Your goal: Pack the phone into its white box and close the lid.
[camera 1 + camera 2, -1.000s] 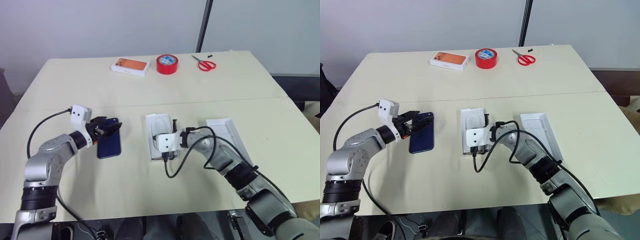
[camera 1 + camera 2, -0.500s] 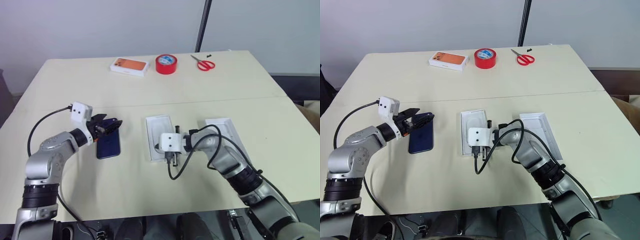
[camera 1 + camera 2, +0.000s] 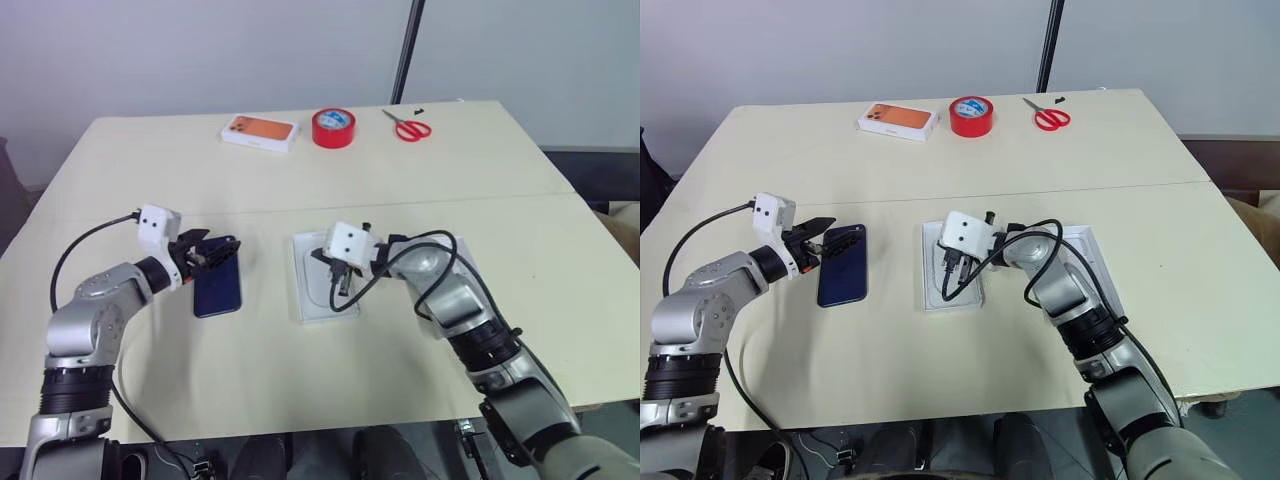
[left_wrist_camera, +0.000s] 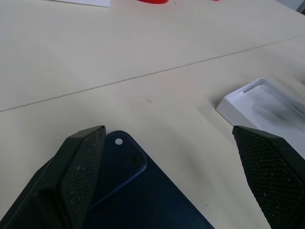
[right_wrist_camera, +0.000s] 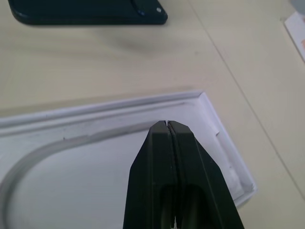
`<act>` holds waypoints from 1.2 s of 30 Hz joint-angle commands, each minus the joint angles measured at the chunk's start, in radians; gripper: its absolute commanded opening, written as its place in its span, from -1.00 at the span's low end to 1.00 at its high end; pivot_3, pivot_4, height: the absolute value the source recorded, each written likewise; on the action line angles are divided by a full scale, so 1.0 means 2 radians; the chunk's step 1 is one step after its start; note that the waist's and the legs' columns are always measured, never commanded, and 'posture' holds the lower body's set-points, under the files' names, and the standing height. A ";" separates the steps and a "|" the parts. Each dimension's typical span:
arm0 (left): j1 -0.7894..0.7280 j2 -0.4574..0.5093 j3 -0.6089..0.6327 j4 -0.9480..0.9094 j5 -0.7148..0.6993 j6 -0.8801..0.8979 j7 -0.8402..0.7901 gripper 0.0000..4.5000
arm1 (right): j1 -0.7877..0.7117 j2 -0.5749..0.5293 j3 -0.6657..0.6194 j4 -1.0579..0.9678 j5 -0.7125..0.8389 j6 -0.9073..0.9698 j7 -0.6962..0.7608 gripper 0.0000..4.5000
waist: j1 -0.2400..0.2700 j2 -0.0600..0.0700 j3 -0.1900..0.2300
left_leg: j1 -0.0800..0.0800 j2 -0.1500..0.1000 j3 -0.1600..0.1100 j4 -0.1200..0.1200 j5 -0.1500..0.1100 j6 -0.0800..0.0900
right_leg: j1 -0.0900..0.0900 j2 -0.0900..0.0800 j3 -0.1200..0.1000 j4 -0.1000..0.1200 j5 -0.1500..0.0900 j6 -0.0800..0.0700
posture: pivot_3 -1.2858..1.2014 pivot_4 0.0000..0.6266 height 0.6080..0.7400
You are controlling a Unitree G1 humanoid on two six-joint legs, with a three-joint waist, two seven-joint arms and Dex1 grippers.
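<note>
We see the phone (image 3: 217, 286) lying flat on the cream desk (image 3: 300, 380), back up, to the left of the white box (image 3: 325, 283). Our left end effector (image 3: 213, 254) hovers over the phone's far end with its fingers (image 4: 83, 176) spread wide, holding nothing; in the left wrist view the camera corner of the phone sits just beside one finger. Our right end effector (image 3: 338, 283) is pressed fully closed and empty, poised over the white box, whose inside shows a white insert with a rounded recess. The lid (image 3: 1088, 262) lies just to the right of the box, largely hidden behind our right arm. Along the far edge of the desk stand an orange-printed phone box (image 3: 262, 132), a red tape roll (image 3: 334, 128) and red-handled scissors (image 3: 409, 127), well apart from the work
</note>
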 commanded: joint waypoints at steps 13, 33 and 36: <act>0.012 0.100 0.089 0.163 -0.053 0.181 -0.025 0.99 | -0.077 0.146 0.079 0.075 -0.035 0.001 -0.075 -0.98 | -0.024 0.000 0.000 | 0.000 0.001 0.000 -0.001 0.000 0.000 | -0.003 0.001 0.000 0.003 0.000 0.000 | 0.03 -0.52 1.00; 0.028 0.030 0.050 0.087 -0.096 0.364 -0.002 0.99 | -0.124 0.204 0.125 0.221 -0.069 0.002 -0.064 -0.98 | -0.022 0.005 -0.004 | 0.003 -0.001 0.000 -0.001 0.000 0.000 | -0.001 -0.002 0.001 0.008 0.000 0.000 | 0.03 -0.52 1.00; 0.025 0.022 0.030 0.081 -0.090 0.362 -0.005 0.99 | -0.125 0.201 0.125 0.224 -0.071 -0.001 -0.065 -0.98 | -0.018 0.005 -0.004 | 0.008 -0.002 0.000 -0.002 0.000 0.001 | 0.002 -0.002 0.001 0.007 0.000 0.000 | 0.03 -0.52 1.00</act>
